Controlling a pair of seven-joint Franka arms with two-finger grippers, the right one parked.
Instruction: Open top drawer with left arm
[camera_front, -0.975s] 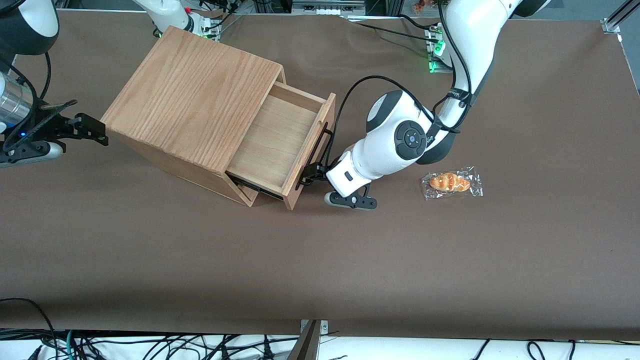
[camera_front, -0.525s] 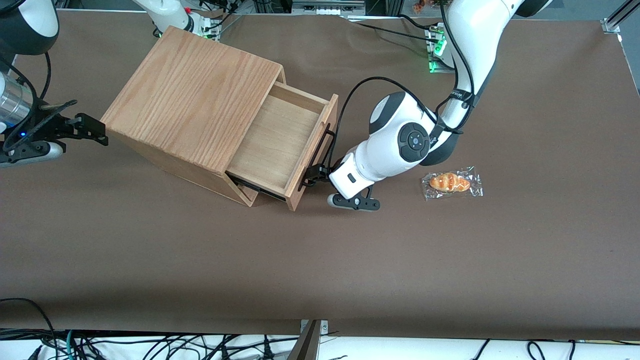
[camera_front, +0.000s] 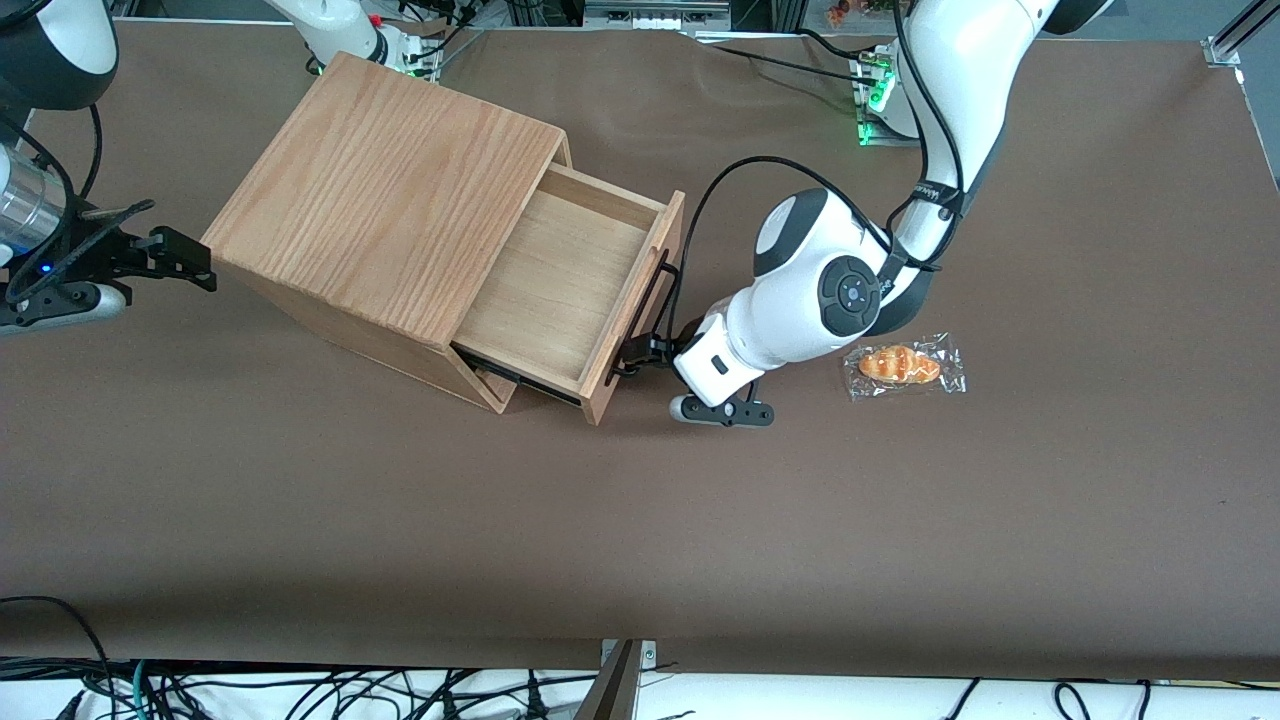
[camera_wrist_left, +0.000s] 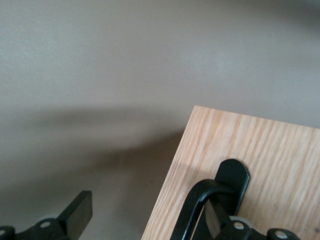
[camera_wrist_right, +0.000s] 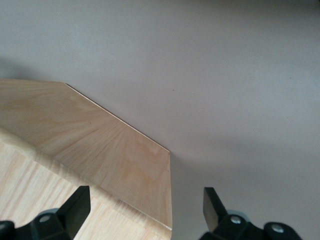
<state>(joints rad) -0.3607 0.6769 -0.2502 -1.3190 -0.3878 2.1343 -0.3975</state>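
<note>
The oak-grain cabinet (camera_front: 390, 190) stands on the brown table, and its drawer (camera_front: 560, 290) is pulled well out, its bare wooden floor showing. A black bar handle (camera_front: 650, 300) runs across the drawer front (camera_wrist_left: 250, 165). The left arm's gripper (camera_front: 632, 358) is at the end of the handle nearer the front camera. It is open, its fingers spread wide. One finger (camera_wrist_left: 220, 220) sits tucked between the handle (camera_wrist_left: 200, 205) and the drawer front. The other finger (camera_wrist_left: 77, 212) hangs over bare table beside the drawer's corner. My gripper (camera_wrist_left: 147, 210) clamps nothing.
A wrapped bread roll (camera_front: 903, 365) lies on the table toward the working arm's end, close beside the arm's wrist. A black metal runner (camera_front: 520, 385) shows under the open drawer. Cables hang along the table's front edge.
The drawer has slid farther out of the cabinet. The gripper and wrist have moved with the handle toward the working arm's end and slightly nearer the camera.
</note>
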